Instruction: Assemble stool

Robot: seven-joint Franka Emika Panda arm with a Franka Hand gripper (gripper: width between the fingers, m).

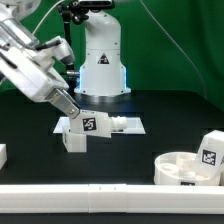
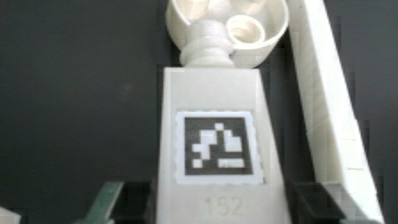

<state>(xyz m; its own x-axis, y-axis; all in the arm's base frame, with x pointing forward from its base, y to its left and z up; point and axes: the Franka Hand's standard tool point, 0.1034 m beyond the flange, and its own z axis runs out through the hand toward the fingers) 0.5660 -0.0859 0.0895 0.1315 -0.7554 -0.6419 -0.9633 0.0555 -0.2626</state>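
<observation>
So the tool is down over a stool leg mid-bench, with a finger on either side, and it's clamped now. The leg's long axis points its knobby end at the round seat, which sits well apart toward the exterior view's right.

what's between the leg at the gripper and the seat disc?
Nothing. In the exterior view the black table between the leg and the seat is bare. The marker board lies off that line, farther from the camera.
</observation>
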